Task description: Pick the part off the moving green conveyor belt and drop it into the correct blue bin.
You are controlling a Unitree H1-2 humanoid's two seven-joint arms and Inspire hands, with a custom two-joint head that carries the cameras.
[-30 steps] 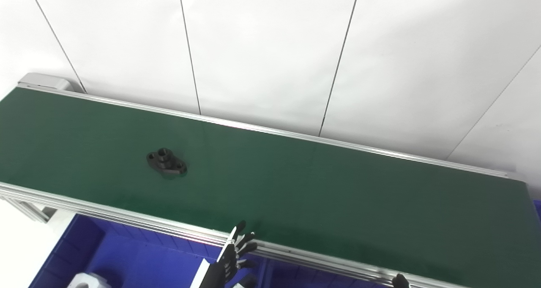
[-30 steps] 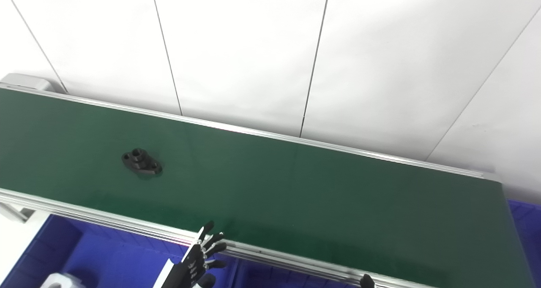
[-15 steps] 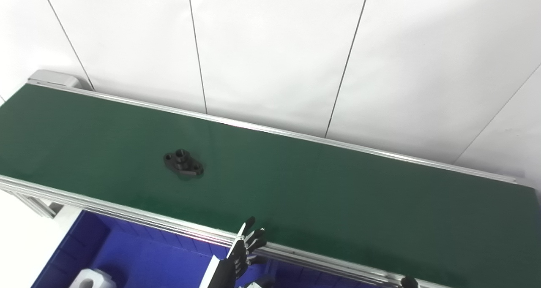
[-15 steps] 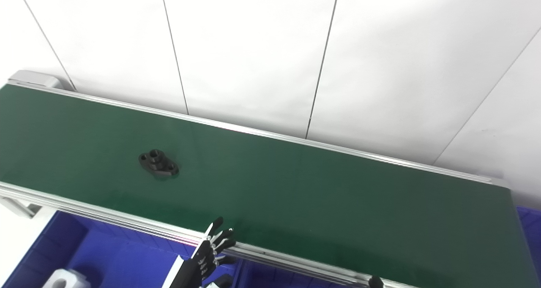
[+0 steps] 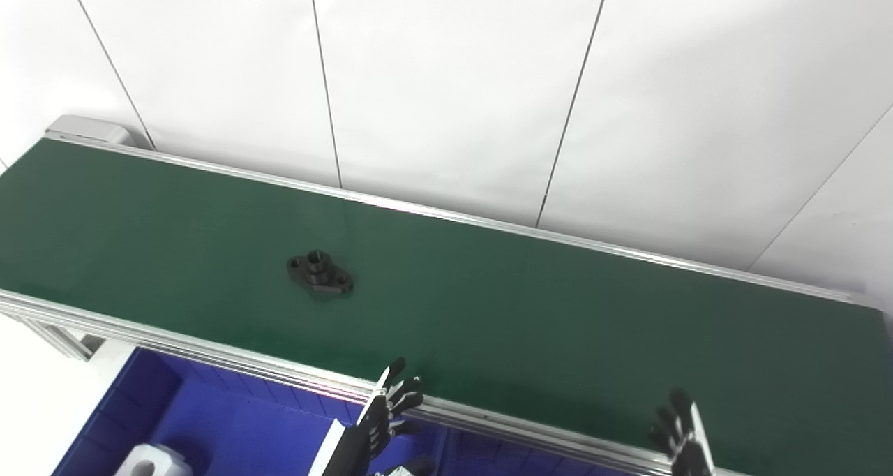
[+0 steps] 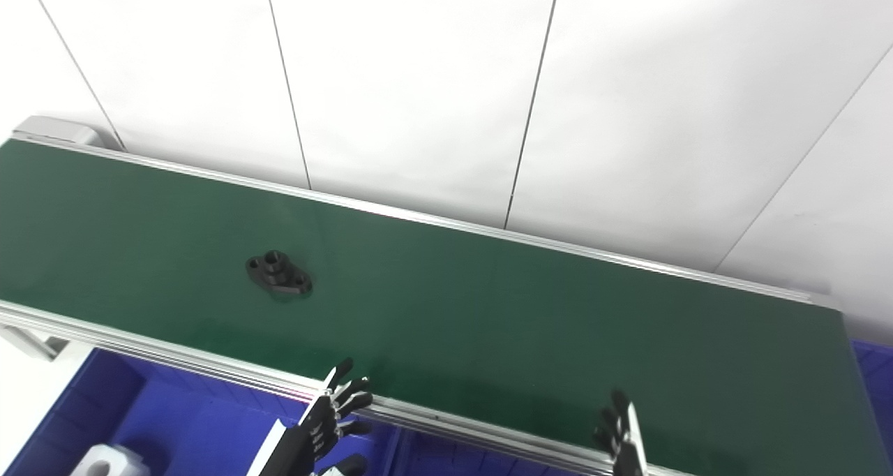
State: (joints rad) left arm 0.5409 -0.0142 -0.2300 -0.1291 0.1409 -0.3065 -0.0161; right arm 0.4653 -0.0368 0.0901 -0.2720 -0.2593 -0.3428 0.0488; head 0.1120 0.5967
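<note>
Waiting at the near rail, I hold my left hand and right hand empty with fingers spread, ready because the black two-holed flanged part lies mid-width on the green conveyor belt, well apart from both.

Just past my left hand's glossy black plastic fingers I see the ribbed, brushed aluminium side rail, bright and satiny. Beyond the fingertips lies the matt dark-green rubbery conveyor belt, smooth with a soft sheen. Farther out sits a small black flanged part, dull like cast metal or plastic; I cannot tell which. Below my fingers, the blue plastic bin looks smooth and semi-glossy.
</note>
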